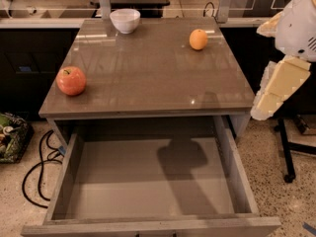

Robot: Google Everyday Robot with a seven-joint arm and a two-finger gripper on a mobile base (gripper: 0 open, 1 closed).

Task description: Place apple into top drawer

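Note:
The red-orange apple (71, 80) sits on the left side of the grey tabletop (148, 78), near its left edge. The top drawer (148, 181) is pulled open below the table's front edge; its flat grey bottom holds nothing and carries the arm's shadow. My gripper (270, 97), cream-coloured under the white arm (298, 23), hangs at the right beside the table's front right corner, far from the apple and holding nothing that I can see.
A white bowl (125, 19) stands at the back of the tabletop and a small plain orange fruit (198, 39) at the back right. Black cables (39, 167) and a bag lie on the floor to the left. A dark stand leg (286, 152) is at the right.

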